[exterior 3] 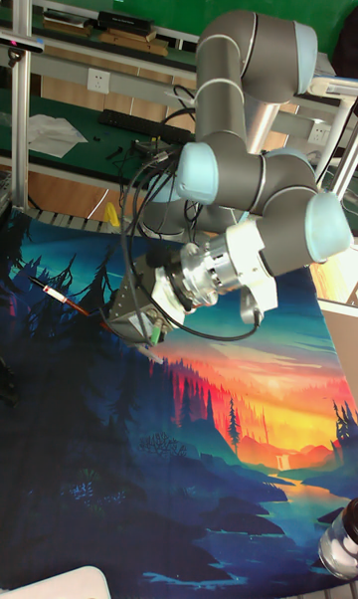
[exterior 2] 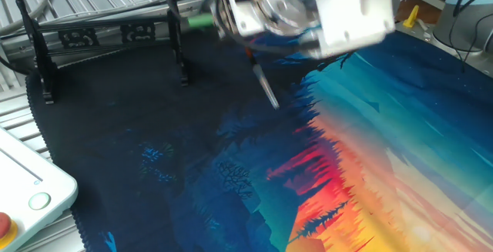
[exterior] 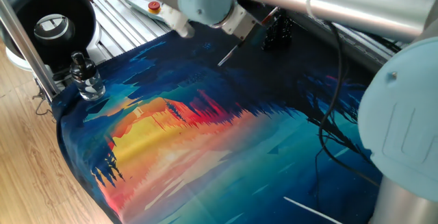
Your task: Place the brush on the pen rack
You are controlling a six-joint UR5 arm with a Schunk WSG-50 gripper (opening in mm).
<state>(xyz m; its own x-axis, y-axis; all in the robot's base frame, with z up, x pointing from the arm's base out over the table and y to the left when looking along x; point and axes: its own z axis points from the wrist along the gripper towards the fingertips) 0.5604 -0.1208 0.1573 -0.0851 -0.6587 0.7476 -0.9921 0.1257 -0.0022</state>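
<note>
one glass bottle (exterior: 85,77) with a black stopper stands at the near left corner of the mat (exterior: 205,155), the only bottle in view. one thin white rod (exterior: 311,209) lies near the mat's near right edge. the mat itself is a single printed cloth, orange and red at the middle and dark blue toward the far side, spread over the desk.

farther in, one arm reaches over the dark far part of the mat. its gripper (exterior: 248,33) carries one brush (exterior: 230,53), clamped between the fingers and tilted, with the pale handle end pointing down toward the mat and clear of it. in the other fixed view the brush (exterior 2: 266,90) hangs slanted below the blurred gripper (exterior 2: 250,48); in the tall fixed view its reddish section and dark tip (exterior 3: 60,299) stick out past the gripper (exterior 3: 119,320) to the side.

just beyond the gripper, at the mat's far edge, stands one black pen rack (exterior: 277,33), partly hidden by the arm. the brush is near it, not on it.
</note>
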